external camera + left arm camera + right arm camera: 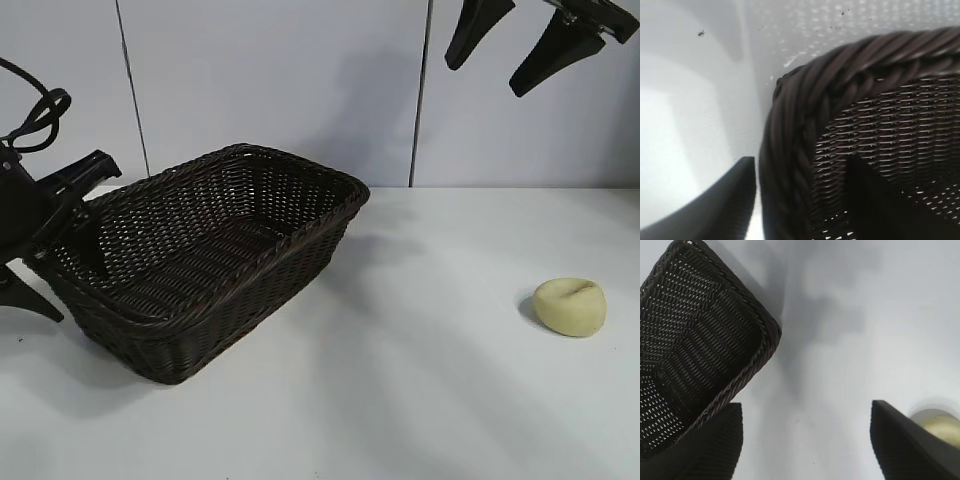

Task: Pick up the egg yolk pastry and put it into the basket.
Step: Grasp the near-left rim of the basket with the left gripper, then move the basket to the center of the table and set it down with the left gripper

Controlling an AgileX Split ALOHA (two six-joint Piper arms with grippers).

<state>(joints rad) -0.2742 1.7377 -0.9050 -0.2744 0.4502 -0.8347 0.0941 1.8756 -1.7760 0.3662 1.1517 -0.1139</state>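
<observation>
Far left, exterior view: left gripper (62,232) low at the basket's near-left end, fingers straddling the braided rim, one finger inside the basket and one outside. The left wrist view confirms it: rim (790,150) passes between the two dark fingers (725,205), which are closing on the basket wall.

Centre-left: the basket (150,340), dark brown wicker, rectangular, sloping sides, sits on the white table (400,400) at an angle, with nothing visible inside.

Right: the egg yolk pastry (570,306), a pale yellow lump with a shallow crease on top, rests on the table well apart from the basket.

Upper right: right gripper (510,45) high above the table, fingers spread wide, holding nothing. In the right wrist view the pastry (940,424) peeks out beside one finger (905,445), far below it; the basket corner (767,337) is at the opposite side.
</observation>
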